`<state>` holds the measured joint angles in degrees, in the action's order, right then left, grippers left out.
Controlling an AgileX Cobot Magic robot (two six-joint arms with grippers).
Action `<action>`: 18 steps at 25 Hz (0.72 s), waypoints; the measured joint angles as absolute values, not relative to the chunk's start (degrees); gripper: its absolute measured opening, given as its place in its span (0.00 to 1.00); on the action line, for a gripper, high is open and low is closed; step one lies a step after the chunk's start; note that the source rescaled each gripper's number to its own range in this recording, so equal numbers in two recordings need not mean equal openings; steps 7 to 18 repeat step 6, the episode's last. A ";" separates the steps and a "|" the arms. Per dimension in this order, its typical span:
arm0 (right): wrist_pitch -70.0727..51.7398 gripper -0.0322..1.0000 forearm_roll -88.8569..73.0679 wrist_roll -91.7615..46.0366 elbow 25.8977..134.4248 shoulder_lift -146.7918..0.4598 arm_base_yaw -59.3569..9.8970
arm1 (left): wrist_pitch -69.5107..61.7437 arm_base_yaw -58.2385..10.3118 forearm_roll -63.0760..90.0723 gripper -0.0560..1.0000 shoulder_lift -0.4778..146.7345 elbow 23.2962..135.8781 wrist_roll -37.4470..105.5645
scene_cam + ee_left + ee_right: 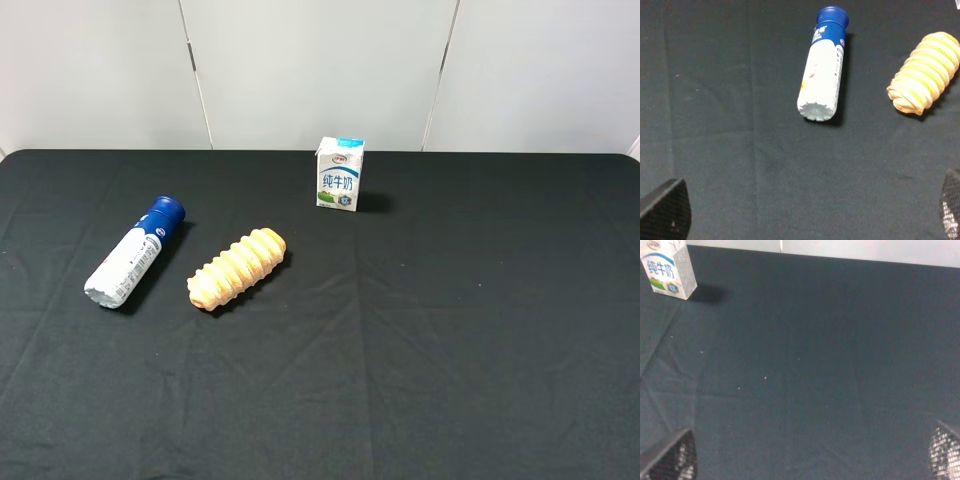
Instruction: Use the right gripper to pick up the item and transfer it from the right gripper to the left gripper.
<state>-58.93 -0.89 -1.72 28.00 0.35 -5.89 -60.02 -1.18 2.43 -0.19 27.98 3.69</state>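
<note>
1. Bottle point(135, 253) (the item): white body, dark-blue cap, lying on its side on the black table cloth point(450, 330), left part of the scene. Cap end points far and slightly right, flat base end points near-left.
2. In the left wrist view the bottle point(822, 67) lies free on the cloth, nothing touching it.
3. Ridged orange bread roll point(238, 268) lies just right of the bottle, apart from it, angled the same way. Also seen in the left wrist view point(924, 72).
4. Milk carton point(340, 173) stands upright, far centre, near the back edge of the table, well apart from bottle and roll. Right wrist view catches it too point(667, 269).
5. Left gripper point(805, 212): fingers spread wide, only the tips show at the frame corners, nothing between them; bottle lies beyond it.
6. Right gripper point(812, 455): fingers spread wide, empty, over bare cloth on the right side, well away from the bottle.
7. Neither arm shows in the high view.
</note>
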 joint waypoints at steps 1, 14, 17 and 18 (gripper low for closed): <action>-58.93 1.00 -0.89 -1.72 28.00 0.35 -5.89 | -60.02 -1.18 2.43 0.99 -0.19 27.98 3.69; -58.93 1.00 -0.89 -1.72 28.00 0.35 -5.89 | -60.02 -1.18 2.43 0.99 -0.19 27.98 3.69; -58.93 1.00 -0.89 -1.72 28.00 0.35 -5.89 | -60.02 -1.18 2.43 0.99 -0.19 27.98 3.69; -58.93 1.00 -0.89 -1.72 28.00 0.35 -5.89 | -60.02 -1.18 2.43 0.99 -0.19 27.98 3.69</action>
